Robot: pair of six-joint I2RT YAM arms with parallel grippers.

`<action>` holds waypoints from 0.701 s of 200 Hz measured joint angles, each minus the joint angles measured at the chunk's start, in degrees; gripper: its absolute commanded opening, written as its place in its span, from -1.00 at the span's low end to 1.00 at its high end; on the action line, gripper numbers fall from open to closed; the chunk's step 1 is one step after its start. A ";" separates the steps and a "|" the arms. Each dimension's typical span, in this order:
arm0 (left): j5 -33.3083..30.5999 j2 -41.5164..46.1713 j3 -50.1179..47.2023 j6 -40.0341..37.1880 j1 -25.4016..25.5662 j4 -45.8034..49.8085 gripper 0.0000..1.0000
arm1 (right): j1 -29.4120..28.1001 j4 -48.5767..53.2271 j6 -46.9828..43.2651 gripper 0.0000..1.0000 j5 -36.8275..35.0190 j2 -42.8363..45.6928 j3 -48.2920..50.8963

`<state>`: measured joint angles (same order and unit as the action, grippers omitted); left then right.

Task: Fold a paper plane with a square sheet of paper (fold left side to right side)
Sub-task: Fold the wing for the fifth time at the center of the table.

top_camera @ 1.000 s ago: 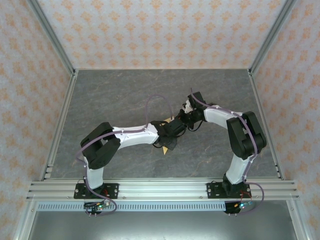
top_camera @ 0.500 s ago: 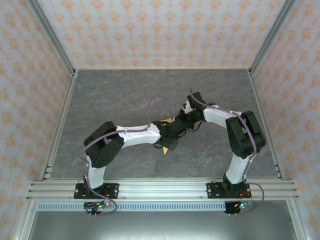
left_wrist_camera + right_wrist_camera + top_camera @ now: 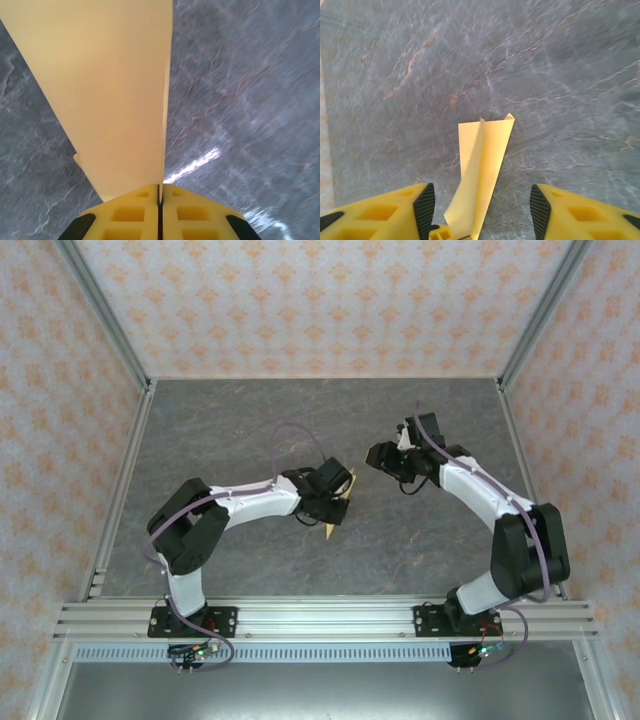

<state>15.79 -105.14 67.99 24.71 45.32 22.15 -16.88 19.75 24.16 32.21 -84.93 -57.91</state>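
Note:
The square sheet of paper is now a narrow, creased yellow-orange paper plane (image 3: 337,510) held above the grey table's middle. My left gripper (image 3: 333,496) is shut on it. In the left wrist view the yellow fingers (image 3: 130,215) meet on the fold's edge, and the paper plane (image 3: 110,95) runs up and away from them. My right gripper (image 3: 380,455) hangs open a short way to the right, apart from the paper. In the right wrist view the paper plane (image 3: 482,165) stands between the spread fingertips (image 3: 424,207) without touching them, with the right gripper (image 3: 482,206) wide around it.
Grey marbled tabletop (image 3: 230,430) lies all round, walled by patterned panels with metal posts (image 3: 120,490) at the sides. Both arm bases sit on the rail (image 3: 320,618) at the near edge.
My right gripper has opened, let go of the paper and drawn back to the right. My left gripper has closed on the paper and shifted slightly left with it.

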 measured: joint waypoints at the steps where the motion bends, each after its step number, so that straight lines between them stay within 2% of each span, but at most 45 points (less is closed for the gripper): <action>1: 0.20 0.00 -0.02 0.09 -0.09 -0.13 -0.87 | 0.02 0.00 -0.04 0.16 -0.13 0.22 0.13; 34: 8.96 0.09 -1.40 3.74 -3.02 -6.23 -0.87 | -0.44 -1.27 -1.36 0.16 -0.48 1.40 3.85; 71: 16.63 -0.26 -4.20 9.53 -5.44 -14.14 -0.89 | -2.89 -5.53 -1.03 0.15 1.11 -1.14 7.26; 140: 24.33 -2.54 -10.05 17.94 -8.76 -26.60 -0.92 | -4.76 -16.41 2.40 0.15 4.48 -6.82 11.26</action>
<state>40.12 -107.68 57.93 42.65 36.56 -4.45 -21.65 3.33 26.57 36.69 -91.74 -46.65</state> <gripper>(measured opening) 0.046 0.576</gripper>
